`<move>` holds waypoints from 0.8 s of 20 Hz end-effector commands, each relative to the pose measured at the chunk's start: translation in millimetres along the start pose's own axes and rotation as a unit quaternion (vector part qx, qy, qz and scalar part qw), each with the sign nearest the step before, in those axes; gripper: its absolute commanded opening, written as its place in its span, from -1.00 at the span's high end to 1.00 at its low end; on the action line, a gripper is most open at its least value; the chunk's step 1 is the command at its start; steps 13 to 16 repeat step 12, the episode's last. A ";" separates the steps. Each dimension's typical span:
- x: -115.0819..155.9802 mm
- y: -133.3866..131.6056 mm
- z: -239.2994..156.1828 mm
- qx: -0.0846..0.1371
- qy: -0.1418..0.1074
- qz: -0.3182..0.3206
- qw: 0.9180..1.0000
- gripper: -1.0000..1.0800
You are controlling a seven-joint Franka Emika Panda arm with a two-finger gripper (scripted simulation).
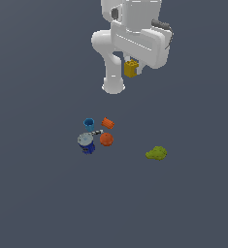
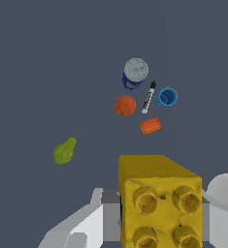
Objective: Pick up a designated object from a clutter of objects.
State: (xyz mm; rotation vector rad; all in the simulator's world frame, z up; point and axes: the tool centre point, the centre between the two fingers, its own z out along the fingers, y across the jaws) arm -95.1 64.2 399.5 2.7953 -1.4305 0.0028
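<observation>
Gripped in the closed pincer [image 1: 131,71], yellow block [image 1: 130,68] held high above the worktop [image 1: 38,193], leftover clutter [image 1: 96,134] directly below.

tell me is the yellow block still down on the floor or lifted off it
Lifted. The yellow block sits in the gripper, high above the cup and ball; the wrist view shows the floor far below it.
</observation>
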 end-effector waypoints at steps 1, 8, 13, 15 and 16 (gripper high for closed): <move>-7.9 -1.2 -10.9 0.000 -0.001 0.000 1.000 1.00; -16.0 -3.6 -22.5 0.000 -0.001 0.000 1.000 1.00; -14.2 -4.1 -20.5 0.000 -0.001 0.000 1.000 1.00; -14.2 -4.1 -20.5 0.000 -0.001 0.000 1.000 1.00; -14.2 -4.1 -20.5 0.000 -0.001 0.000 1.000 1.00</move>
